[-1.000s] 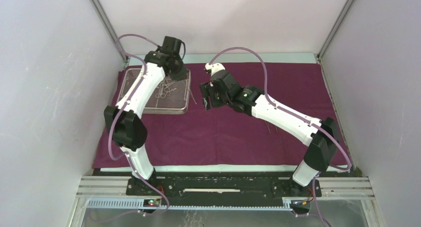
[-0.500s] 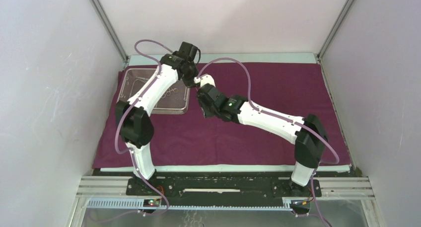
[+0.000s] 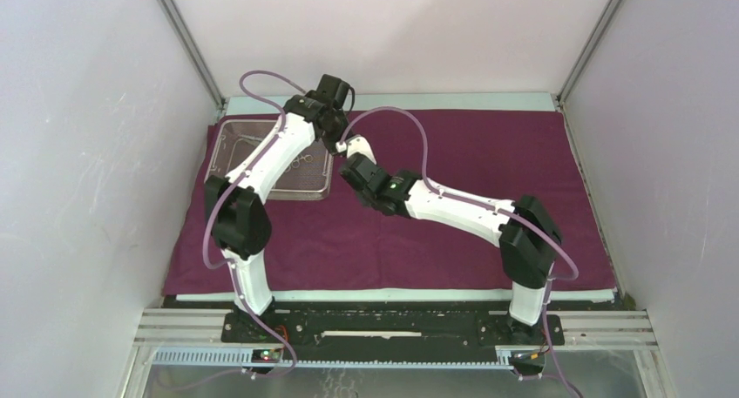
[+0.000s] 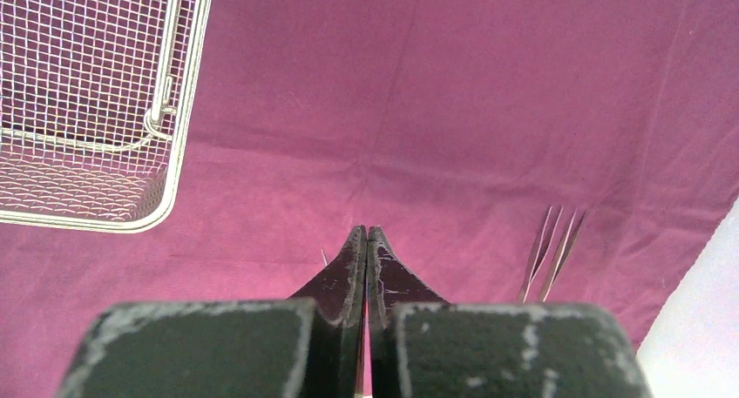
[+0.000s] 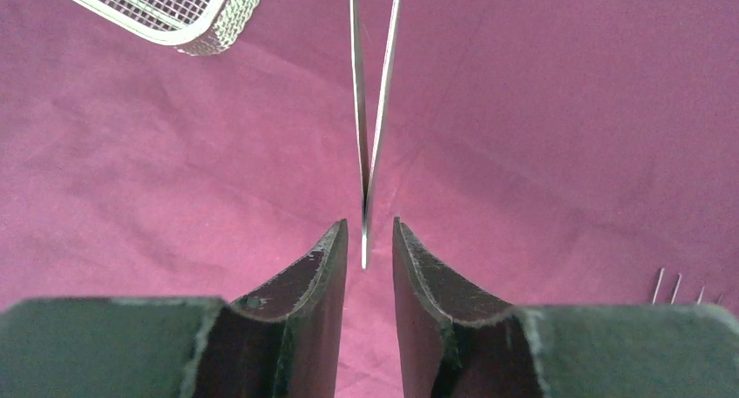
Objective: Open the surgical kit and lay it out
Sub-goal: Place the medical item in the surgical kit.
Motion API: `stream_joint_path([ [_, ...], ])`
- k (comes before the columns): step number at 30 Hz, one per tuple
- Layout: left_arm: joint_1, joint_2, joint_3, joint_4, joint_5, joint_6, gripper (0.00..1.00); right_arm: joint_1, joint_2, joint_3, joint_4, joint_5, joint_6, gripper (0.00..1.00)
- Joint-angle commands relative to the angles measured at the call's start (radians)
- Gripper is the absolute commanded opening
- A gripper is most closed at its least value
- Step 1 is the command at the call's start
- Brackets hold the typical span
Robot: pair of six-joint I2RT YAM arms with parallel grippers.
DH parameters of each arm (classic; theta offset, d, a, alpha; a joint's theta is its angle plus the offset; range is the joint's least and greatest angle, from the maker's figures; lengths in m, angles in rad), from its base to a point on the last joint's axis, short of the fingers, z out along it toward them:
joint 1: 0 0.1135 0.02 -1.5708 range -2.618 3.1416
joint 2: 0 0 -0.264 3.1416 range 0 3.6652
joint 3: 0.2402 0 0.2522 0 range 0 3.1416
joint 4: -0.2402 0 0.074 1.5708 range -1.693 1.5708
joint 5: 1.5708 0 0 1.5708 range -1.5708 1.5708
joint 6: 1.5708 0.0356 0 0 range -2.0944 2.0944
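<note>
One tweezers (image 5: 365, 189) inside right tool (image 5: 368, 223)'s jaws

White enclosure walls (image 3: 392, 32), aluminium rail (image 3: 610, 327)

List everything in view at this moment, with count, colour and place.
cloth wrap: one, maroon-purple, spread over the table.
wire-mesh tray: one, silver, on the cloth's far left.
tray instruments: small, steel, count unclear.
tweezers: one, steel, near the tray's corner.
pronged instruments: seemingly two, steel, side by side on the cloth.
arms: two, white and black, based at the near edge.
left end effector: black fingers, shut, beside the tray.
right end effector: black fingers, open around the tweezers' joined end.
</note>
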Motion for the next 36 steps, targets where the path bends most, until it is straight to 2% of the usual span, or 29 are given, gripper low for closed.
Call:
stream_joint_path([
  [1,-0.005,-0.012,0.058,-0.003,-0.003,-0.009,0.0,0.014,0.025,0.04,0.027,0.051,-0.022,0.33],
  [10,-0.005,-0.016,0.058,-0.008,-0.009,-0.006,0.0,0.03,0.045,0.064,0.023,0.088,-0.036,0.23],
  [17,-0.006,-0.016,0.056,-0.009,-0.012,-0.005,0.0,0.035,0.053,0.08,0.018,0.099,-0.043,0.21],
  [26,-0.007,-0.017,0.058,-0.01,-0.01,0.0,0.0,0.035,0.067,0.084,0.007,0.099,-0.037,0.0],
  [28,-0.006,-0.018,0.059,-0.008,-0.009,0.003,0.0,0.036,0.063,0.084,0.005,0.101,-0.036,0.0],
  [30,-0.007,-0.019,0.061,-0.009,-0.009,0.009,0.15,0.034,0.057,0.082,0.005,0.101,-0.034,0.0],
  [33,-0.005,-0.024,0.061,-0.001,-0.012,0.02,0.46,0.034,0.041,0.078,0.007,0.096,-0.034,0.0],
  [36,0.0,-0.022,0.078,0.003,-0.013,0.035,0.66,0.035,0.028,0.075,0.007,0.093,-0.039,0.0],
])
